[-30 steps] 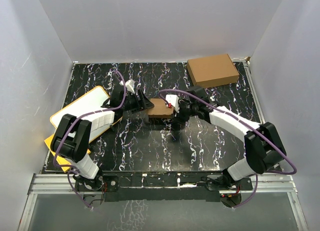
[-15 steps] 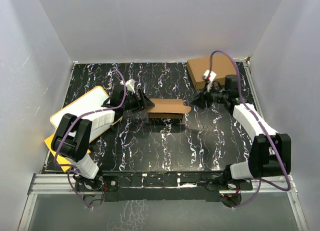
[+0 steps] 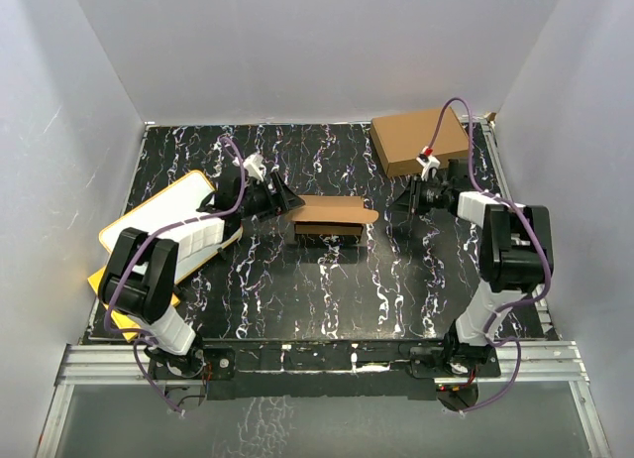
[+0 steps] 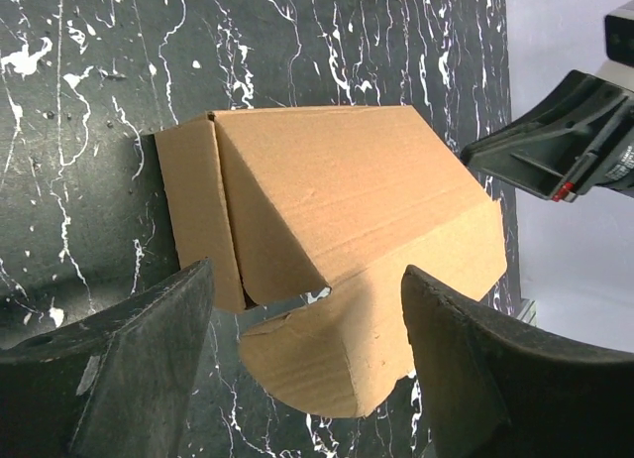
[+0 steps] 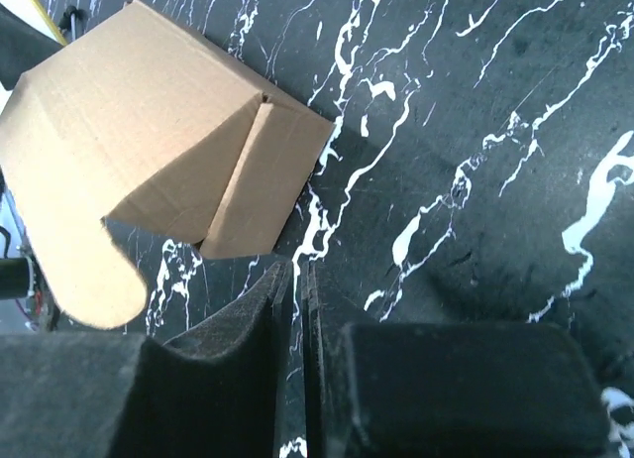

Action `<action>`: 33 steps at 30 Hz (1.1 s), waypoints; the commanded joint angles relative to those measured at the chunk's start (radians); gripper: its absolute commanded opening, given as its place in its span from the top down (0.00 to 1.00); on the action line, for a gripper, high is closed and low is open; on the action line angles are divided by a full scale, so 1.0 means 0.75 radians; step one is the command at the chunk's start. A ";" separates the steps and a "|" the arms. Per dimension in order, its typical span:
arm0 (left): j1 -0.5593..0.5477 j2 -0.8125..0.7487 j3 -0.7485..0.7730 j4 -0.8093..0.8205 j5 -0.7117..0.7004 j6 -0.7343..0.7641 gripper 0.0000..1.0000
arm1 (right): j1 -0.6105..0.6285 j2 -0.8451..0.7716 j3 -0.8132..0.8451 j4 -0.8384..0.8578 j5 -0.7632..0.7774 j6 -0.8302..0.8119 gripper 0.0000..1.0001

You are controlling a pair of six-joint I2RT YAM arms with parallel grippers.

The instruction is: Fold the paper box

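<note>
The paper box (image 3: 332, 218), plain brown cardboard, lies partly folded mid-table, its lid down and a rounded flap (image 3: 369, 216) sticking out to the right. My left gripper (image 3: 289, 202) is at the box's left end. In the left wrist view it (image 4: 307, 275) is open, its fingers either side of the box (image 4: 327, 200) and the rounded flap (image 4: 317, 364), with nothing gripped. My right gripper (image 3: 405, 201) hangs a short way right of the box. In the right wrist view it (image 5: 297, 272) is shut on nothing, with the box (image 5: 149, 151) apart from it.
A larger ready-made brown box (image 3: 421, 141) sits at the back right, just behind the right gripper. A white board with a yellow rim (image 3: 163, 220) lies at the left under the left arm. White walls enclose the black marbled table (image 3: 327, 289).
My right arm has pulled away from the box to the right and shut its jaws. The box now lies free with its flap out. My left gripper has opened a little wider.
</note>
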 commanded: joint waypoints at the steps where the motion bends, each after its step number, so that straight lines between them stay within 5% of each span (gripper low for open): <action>1: 0.012 -0.036 0.041 0.016 0.015 -0.007 0.26 | 0.039 0.090 0.129 0.021 -0.092 0.064 0.86; 20: -0.014 0.121 0.082 0.042 0.163 -0.058 0.38 | 0.182 0.325 0.230 0.108 -0.483 0.244 0.88; 33: -0.029 0.111 0.058 0.018 0.145 -0.043 0.38 | 0.161 0.326 0.188 0.233 -0.559 0.375 0.88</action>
